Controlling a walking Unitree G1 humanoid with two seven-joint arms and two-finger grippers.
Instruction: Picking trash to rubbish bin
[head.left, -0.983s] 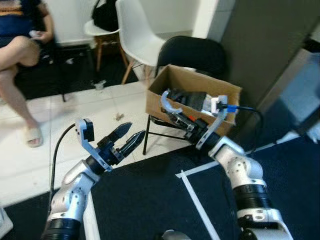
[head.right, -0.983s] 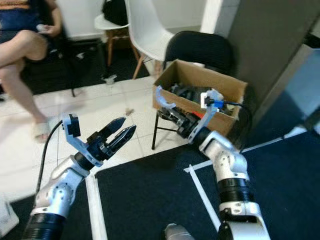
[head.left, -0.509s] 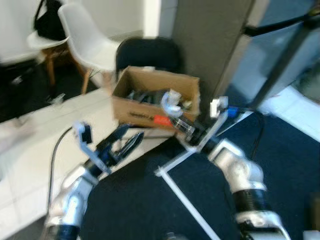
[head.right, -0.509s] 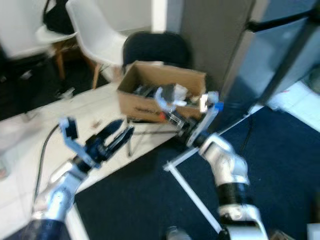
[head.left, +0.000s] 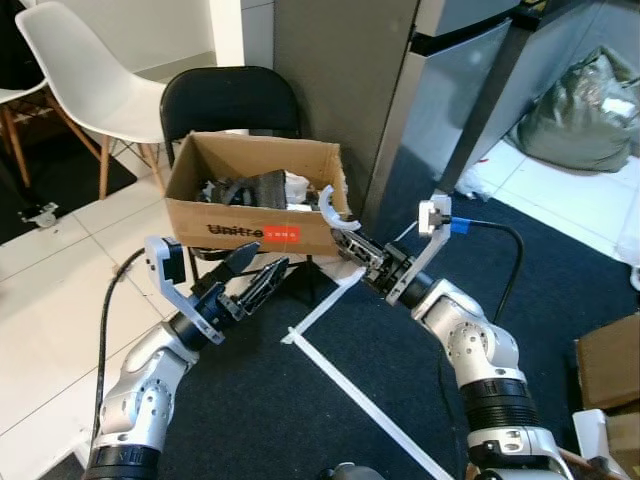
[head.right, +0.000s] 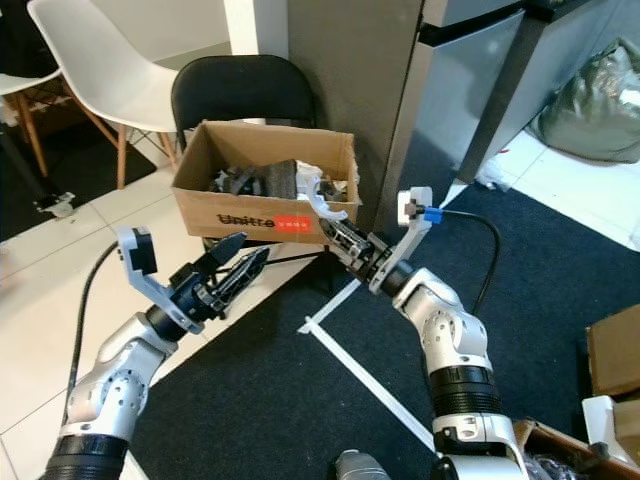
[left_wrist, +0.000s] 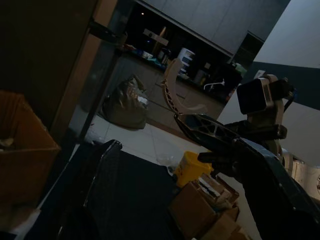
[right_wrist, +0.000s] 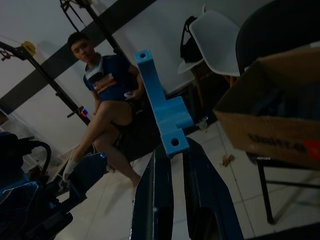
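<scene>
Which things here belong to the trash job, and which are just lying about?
Job: curved plastic piece held in the right gripper; cardboard box on the black chair; left gripper, open and empty.

Lying about: white chair; grey sack; white floor tape.

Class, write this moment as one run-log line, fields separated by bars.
right gripper: shut on curved plastic piece, beside cardboard box | left gripper: open, holding nothing | box: on black chair, trash inside
</scene>
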